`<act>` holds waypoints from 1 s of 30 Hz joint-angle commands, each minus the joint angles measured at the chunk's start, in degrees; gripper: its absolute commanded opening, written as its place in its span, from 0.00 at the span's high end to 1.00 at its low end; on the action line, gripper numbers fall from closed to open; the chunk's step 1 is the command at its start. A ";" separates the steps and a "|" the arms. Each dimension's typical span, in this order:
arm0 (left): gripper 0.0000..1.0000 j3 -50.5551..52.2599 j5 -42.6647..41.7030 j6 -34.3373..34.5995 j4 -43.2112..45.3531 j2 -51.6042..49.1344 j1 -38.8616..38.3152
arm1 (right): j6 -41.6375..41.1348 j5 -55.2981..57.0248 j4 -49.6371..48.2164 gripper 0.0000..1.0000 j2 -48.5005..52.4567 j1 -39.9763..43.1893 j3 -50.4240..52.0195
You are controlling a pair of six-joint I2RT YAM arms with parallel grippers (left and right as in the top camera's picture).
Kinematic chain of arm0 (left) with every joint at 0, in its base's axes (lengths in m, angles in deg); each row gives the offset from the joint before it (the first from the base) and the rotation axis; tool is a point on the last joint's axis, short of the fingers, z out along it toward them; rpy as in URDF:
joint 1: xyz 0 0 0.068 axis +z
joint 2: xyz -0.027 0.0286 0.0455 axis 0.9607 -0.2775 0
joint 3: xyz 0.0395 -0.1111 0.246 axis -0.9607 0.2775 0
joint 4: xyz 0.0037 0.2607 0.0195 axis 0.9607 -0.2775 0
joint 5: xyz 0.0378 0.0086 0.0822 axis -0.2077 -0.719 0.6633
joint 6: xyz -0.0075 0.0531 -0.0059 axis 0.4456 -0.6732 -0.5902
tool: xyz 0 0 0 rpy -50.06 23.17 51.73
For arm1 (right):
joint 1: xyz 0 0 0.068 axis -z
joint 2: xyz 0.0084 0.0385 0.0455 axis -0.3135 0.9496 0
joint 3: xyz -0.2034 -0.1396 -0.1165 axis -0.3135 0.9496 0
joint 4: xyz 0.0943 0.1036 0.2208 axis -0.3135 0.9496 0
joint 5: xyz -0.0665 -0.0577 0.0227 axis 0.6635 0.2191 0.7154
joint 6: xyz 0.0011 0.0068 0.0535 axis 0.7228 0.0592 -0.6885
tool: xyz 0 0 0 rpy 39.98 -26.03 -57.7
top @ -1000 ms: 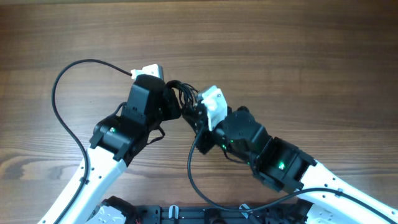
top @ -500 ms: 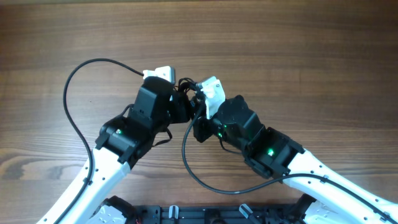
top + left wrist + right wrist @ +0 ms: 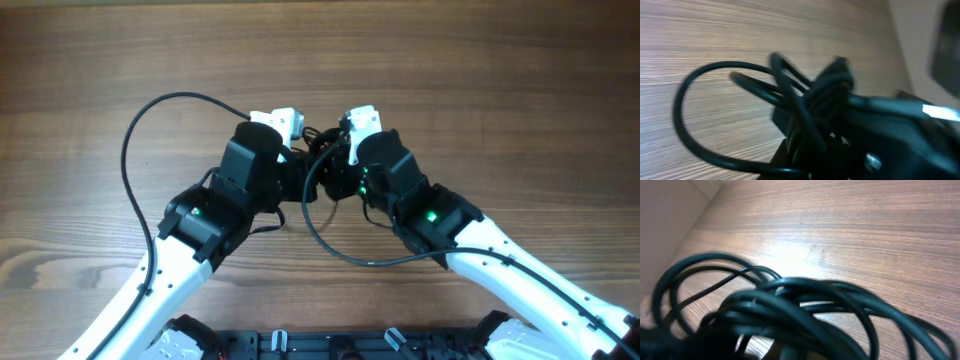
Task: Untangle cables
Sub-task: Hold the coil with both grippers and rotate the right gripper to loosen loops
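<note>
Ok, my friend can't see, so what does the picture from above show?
The left gripper and right gripper come together in the middle of a wooden table, both shut on a small tangle of black cables between them. The white robot arms reach in from the bottom corners.

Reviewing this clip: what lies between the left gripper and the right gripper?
The knotted bunch of cables fills the gap between the left gripper and the right gripper, shown in the overhead view.
</note>
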 commanded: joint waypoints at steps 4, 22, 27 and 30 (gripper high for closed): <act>0.96 -0.92 -17.68 -6.43 2.86 1.46 -1.09 | -0.76 -4.31 -2.75 0.94 2.25 1.46 0.33; 0.96 -0.92 -6.43 -7.61 2.62 0.83 9.22 | -1.27 -8.90 7.17 0.38 -17.92 1.53 0.33; 0.96 -0.92 -4.20 -7.58 2.21 0.81 9.27 | 0.48 -8.24 11.58 0.39 -22.05 1.53 0.33; 0.96 -0.92 -4.66 -7.61 1.70 0.81 9.25 | 3.85 -7.91 11.96 0.42 -21.44 1.53 0.68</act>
